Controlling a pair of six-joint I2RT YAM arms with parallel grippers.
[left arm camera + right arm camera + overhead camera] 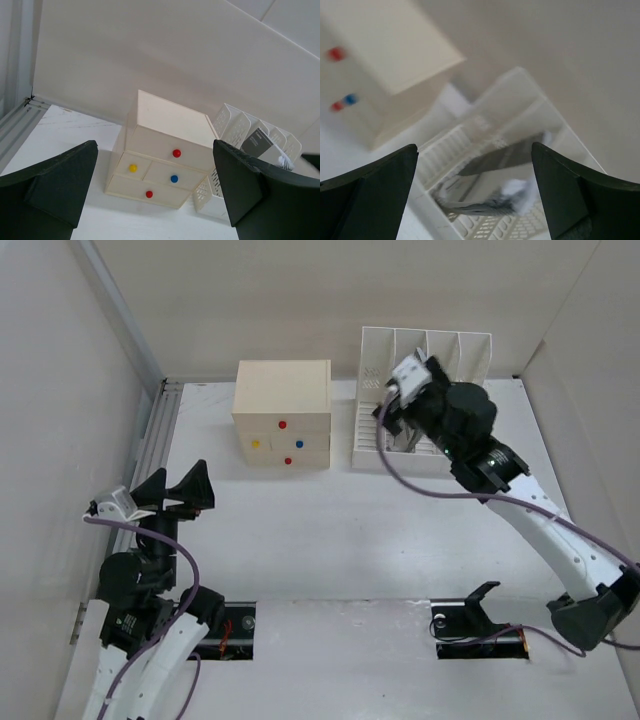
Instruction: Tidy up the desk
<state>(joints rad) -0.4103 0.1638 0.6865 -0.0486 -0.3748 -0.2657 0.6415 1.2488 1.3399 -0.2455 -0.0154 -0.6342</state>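
Over the far right of the desk, our right gripper hangs above the front slots of the white file rack, pointing roughly level toward it. Our right wrist view is blurred, yet it shows both jaws spread wide with nothing between them, so that claw holds nothing. Below it, inside the rack, lies a dark grey flat item beside some paler, smeared shapes we cannot name. We judge that the step in hand is filing loose things into the rack, and that this item is already in its place. Our left gripper waits near the ribbed rail on the left side, jaws fully apart and empty, facing the cream drawer box with its 4 coloured knobs. The desk itself is the broad white top under both arms, walled by white panels, with the box and the rack standing just beside each other along its far edge. Next, we think the right arm needs to lift straight up so its fingers clear the rack's thin dividers without snagging, then swing back toward the open middle. Whether any loose piece remains to be collected we cannot tell, since the arms hide part of the near edge.
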